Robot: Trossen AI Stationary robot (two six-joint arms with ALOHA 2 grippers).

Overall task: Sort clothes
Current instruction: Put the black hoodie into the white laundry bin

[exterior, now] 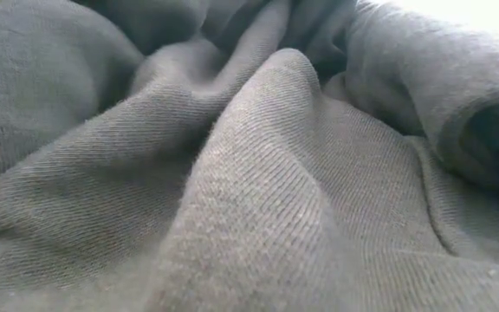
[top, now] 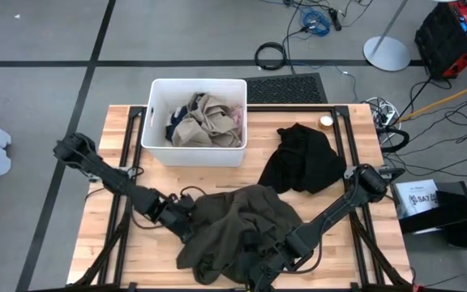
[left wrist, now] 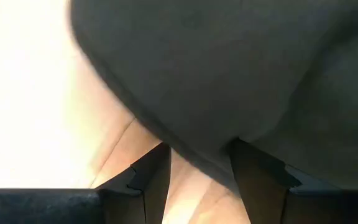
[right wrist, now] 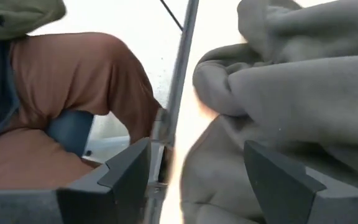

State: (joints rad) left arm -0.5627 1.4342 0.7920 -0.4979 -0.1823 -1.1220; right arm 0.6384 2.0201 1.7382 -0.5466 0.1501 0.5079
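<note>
A dark olive green garment (top: 237,223) lies crumpled on the table's near middle and fills the low view (exterior: 249,173). A black garment (top: 302,158) lies heaped right of centre. Tan, navy and pink clothes (top: 201,118) lie in the white bin (top: 154,122) at the far side. My left gripper (top: 186,221) is open at the olive garment's left edge (left wrist: 229,74), its fingers (left wrist: 151,177) standing on either side of the hem. My right gripper (top: 267,266) is open at the garment's near edge, with folds (right wrist: 291,93) between and beside its fingers (right wrist: 272,180). My left gripper comes slanting down from the table's left, its open fingertips reaching the olive garment's left hem (left wrist: 197,158). I cannot tell whether they touch it. My right gripper slants down at the near edge with folds (right wrist: 216,155) between its open fingers. Touch cannot be told.
A small round object (top: 326,122) sits at the table's far right. Bare wood (top: 112,251) shows at the near left. Beyond the table, the right wrist view shows a metal bar (right wrist: 179,74) and a person's orange-brown trouser leg (right wrist: 73,81).
</note>
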